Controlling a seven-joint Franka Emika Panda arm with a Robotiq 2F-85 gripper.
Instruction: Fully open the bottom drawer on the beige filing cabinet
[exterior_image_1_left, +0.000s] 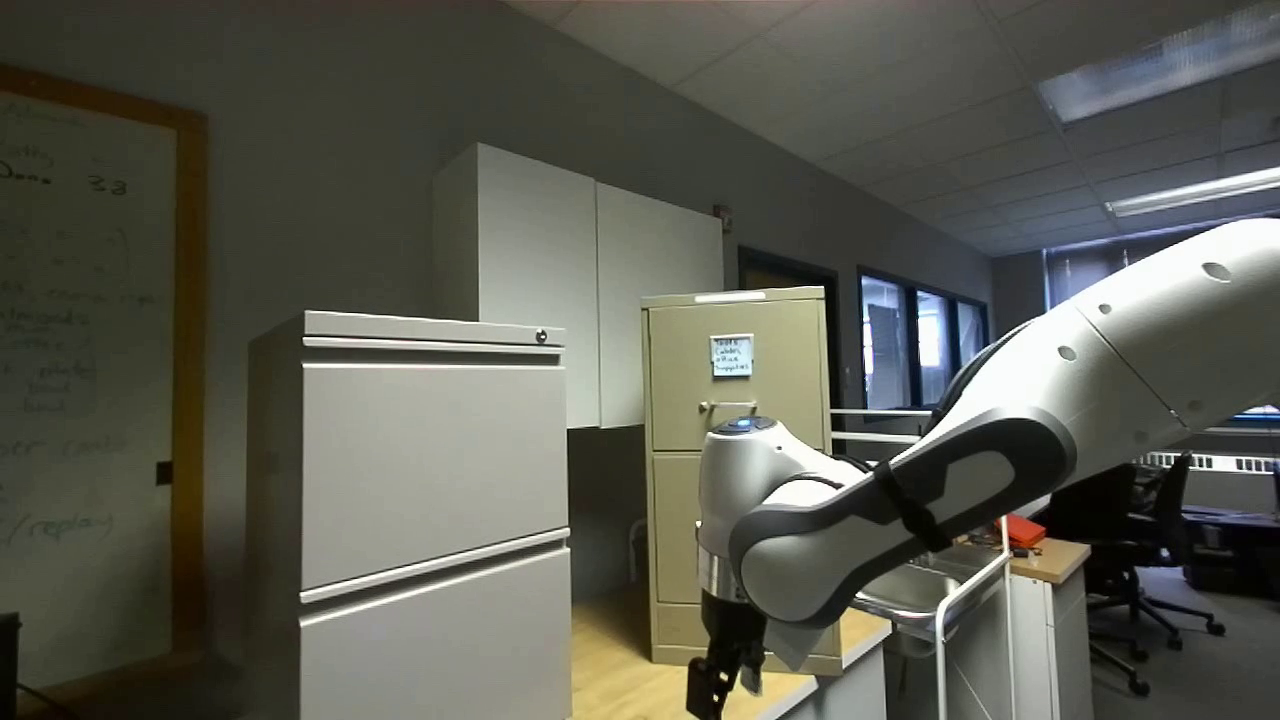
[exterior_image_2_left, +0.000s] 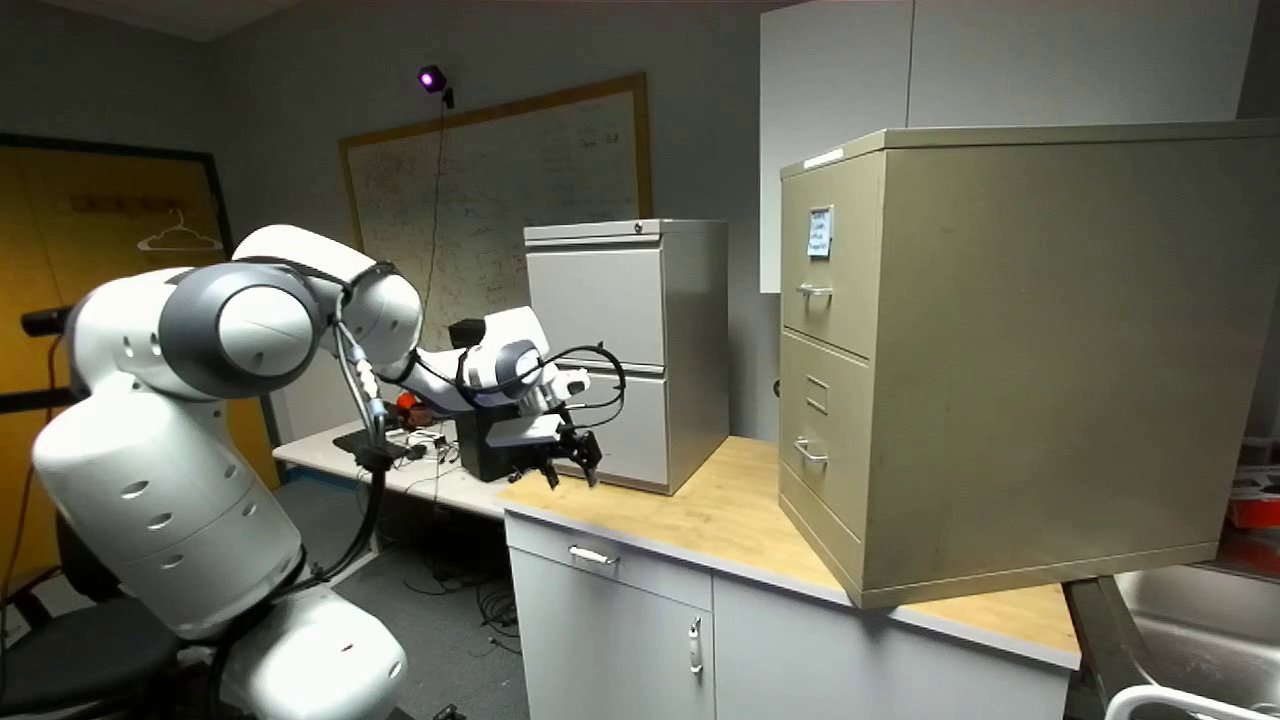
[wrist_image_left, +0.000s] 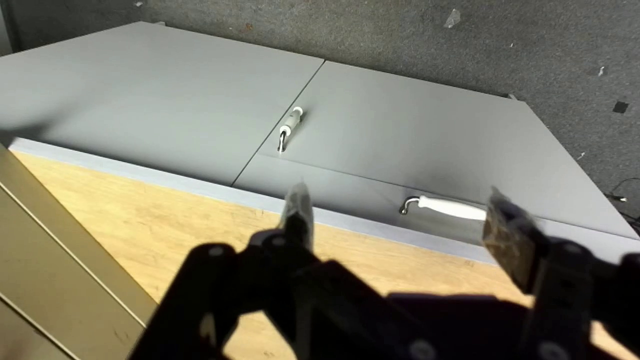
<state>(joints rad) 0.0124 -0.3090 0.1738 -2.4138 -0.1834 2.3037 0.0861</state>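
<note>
Approach step, I judge: claw (exterior_image_2_left: 572, 482) is spread wide, holding nothing, with closed bottom drawer (exterior_image_2_left: 838, 425) of beige filing cabinet (exterior_image_2_left: 1040, 370) at its 3 o'clock in an exterior view; next move likely calls for reaching the drawer's handle (exterior_image_2_left: 811, 456).

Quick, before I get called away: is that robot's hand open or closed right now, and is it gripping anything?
Hand: open, its fingers spread apart, holding nothing, and clear of the bottom drawer.
</note>
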